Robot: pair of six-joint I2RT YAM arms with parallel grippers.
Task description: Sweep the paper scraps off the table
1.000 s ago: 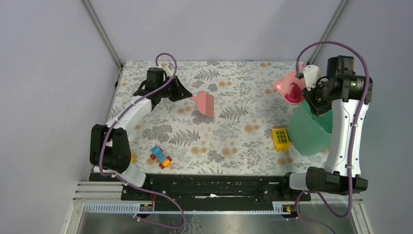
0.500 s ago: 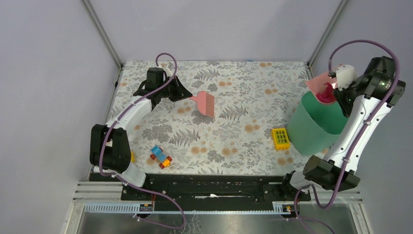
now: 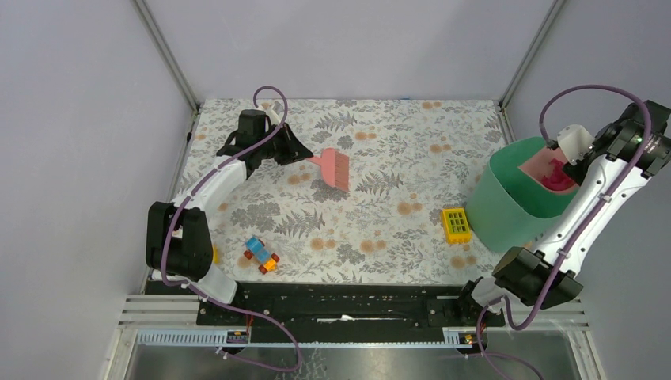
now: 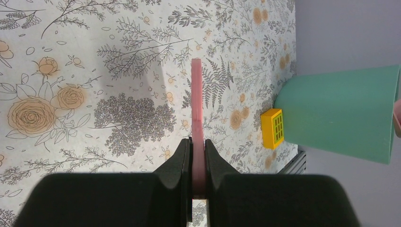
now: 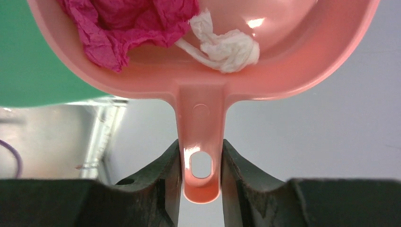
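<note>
Top view first: compared with a second ago, the right arm has swung out to the right. The dustpan (image 3: 543, 166) was up by the far right corner of the table (image 3: 396, 134) and is now over the mouth of the bin (image 3: 502, 207). Everything else is where it was. The left gripper (image 3: 305, 156) is parked far left with the brush (image 3: 339, 170), the bricks (image 3: 261, 255) are near the front edge, and the block (image 3: 456, 225) is just beside the bin. The bin is a smooth teal plastic cone shape standing upright on the leaf-and-flower cloth. You can see a bit of magenta from the scraps (image 3: 560, 174) in the pan. The right gripper (image 3: 563, 155) has the pan by its handle.

Left wrist: the left gripper (image 4: 197, 147) has its fingers pressed onto the thin pink brush (image 4: 196, 104), which shows edge-on and pokes out over the cloth. The bin (image 4: 340, 118) fills the right side. The yellow grid-topped block (image 4: 273, 127) is up against its wall.

Right wrist: the right gripper (image 5: 202, 163) is pinching the dustpan (image 5: 203, 97) by its glossy pink handle, right at the hang hole. In the rounded pan are the scraps (image 5: 123, 23), a crinkly magenta wad and a twisted white one touching it. The green bin (image 5: 33, 61) sits behind on the left.
</note>
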